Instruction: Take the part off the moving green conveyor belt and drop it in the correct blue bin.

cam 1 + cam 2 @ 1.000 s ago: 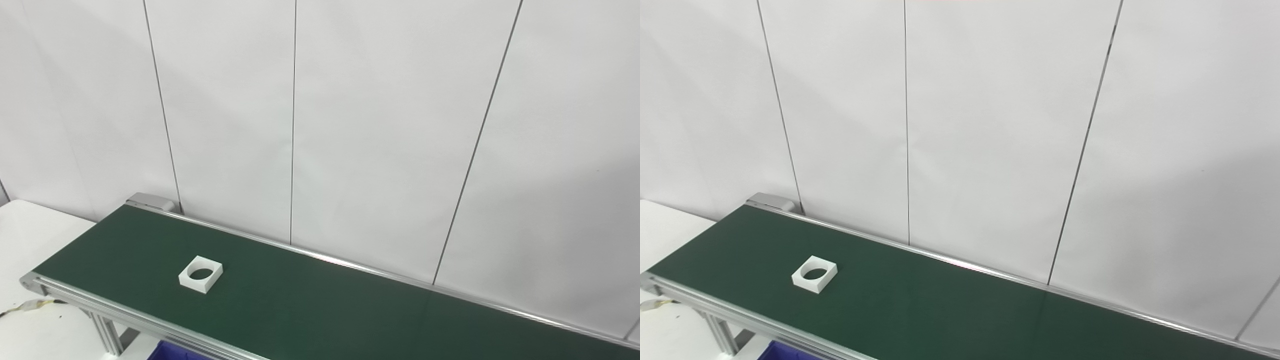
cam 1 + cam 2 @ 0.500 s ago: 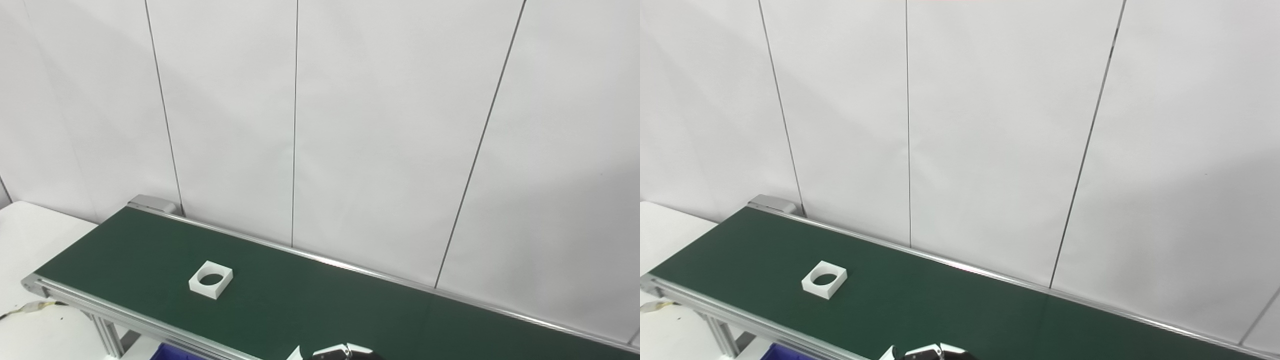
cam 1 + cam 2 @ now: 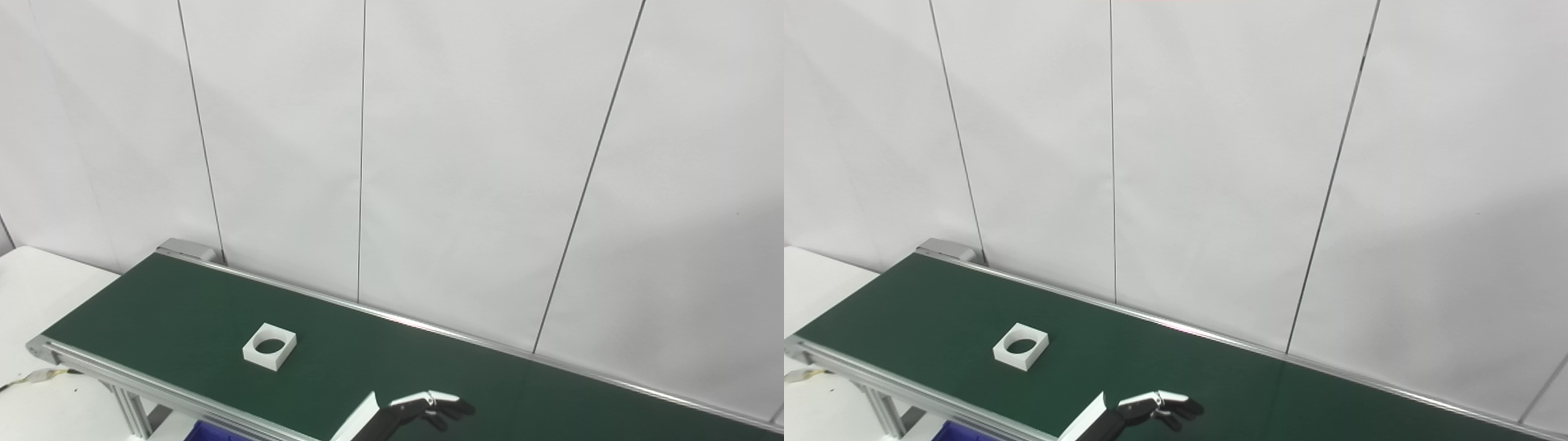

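The left hand point(image 3: 422, 409) is seen over the near edge of the green conveyor belt point(image 3: 380, 367), fingers extended and slightly apart, holding nothing. The white square part with a round hole point(image 3: 269, 346) lies on the belt, to its left, well apart.

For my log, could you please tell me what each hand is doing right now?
Left hand: open, holding nothing, over the belt, apart from the part.
Right hand: not in view.
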Tool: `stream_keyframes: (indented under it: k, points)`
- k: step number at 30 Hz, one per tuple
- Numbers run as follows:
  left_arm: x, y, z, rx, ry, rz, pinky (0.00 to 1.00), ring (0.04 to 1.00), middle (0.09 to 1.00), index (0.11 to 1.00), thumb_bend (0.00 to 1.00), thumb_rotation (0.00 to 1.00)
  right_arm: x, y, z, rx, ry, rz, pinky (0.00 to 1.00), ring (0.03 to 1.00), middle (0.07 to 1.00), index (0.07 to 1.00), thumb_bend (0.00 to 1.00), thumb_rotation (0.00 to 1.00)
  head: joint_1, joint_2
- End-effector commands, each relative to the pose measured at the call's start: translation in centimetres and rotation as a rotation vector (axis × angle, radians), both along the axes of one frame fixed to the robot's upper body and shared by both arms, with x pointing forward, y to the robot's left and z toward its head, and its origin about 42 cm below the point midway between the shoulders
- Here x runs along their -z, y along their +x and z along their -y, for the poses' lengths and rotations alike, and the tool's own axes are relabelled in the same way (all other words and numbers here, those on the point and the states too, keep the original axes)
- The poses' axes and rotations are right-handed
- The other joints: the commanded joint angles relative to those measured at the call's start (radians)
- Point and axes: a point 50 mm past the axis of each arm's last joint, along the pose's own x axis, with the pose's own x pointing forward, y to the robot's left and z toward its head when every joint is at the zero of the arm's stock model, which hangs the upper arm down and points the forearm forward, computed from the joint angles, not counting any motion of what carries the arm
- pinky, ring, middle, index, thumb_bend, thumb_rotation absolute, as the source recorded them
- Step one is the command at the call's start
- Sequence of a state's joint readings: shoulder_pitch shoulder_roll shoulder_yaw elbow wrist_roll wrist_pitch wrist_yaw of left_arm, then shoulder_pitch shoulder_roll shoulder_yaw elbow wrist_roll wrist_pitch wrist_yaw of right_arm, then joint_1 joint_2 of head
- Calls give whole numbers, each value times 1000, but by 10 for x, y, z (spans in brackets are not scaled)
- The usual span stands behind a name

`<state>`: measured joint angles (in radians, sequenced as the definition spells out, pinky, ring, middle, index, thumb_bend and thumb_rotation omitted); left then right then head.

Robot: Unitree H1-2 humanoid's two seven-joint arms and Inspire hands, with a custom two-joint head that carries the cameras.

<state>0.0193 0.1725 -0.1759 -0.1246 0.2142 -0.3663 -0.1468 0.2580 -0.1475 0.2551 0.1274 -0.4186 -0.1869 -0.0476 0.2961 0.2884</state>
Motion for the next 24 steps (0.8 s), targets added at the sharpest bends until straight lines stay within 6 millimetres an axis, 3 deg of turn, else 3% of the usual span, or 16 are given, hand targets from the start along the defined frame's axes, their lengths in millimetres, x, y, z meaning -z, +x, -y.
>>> stream_keyframes:
  k: [1, 10, 19, 24]
  points:
    - [-17, 14, -7, -16, 34, 57, 703, 789, 819, 788, 992, 200, -12, 7, -4, -13, 29, 74, 764, 877, 928, 945, 859, 0, 1, 0]
    - [-28, 36, -23, -128, 135, 59, 711, 810, 839, 804, 980, 238, -11, 7, -5, -13, 36, 85, 766, 878, 924, 943, 865, 0, -4, -2]
    - [-28, 44, -22, -239, 145, 0, 755, 842, 872, 839, 931, 271, -10, 7, -4, -14, 41, 88, 753, 868, 920, 942, 863, 0, -3, -2]
    - [-25, 50, -20, -311, 166, -16, 834, 885, 904, 873, 885, 344, -9, 7, -3, -14, 32, 90, 760, 874, 921, 942, 868, 0, -1, -5]
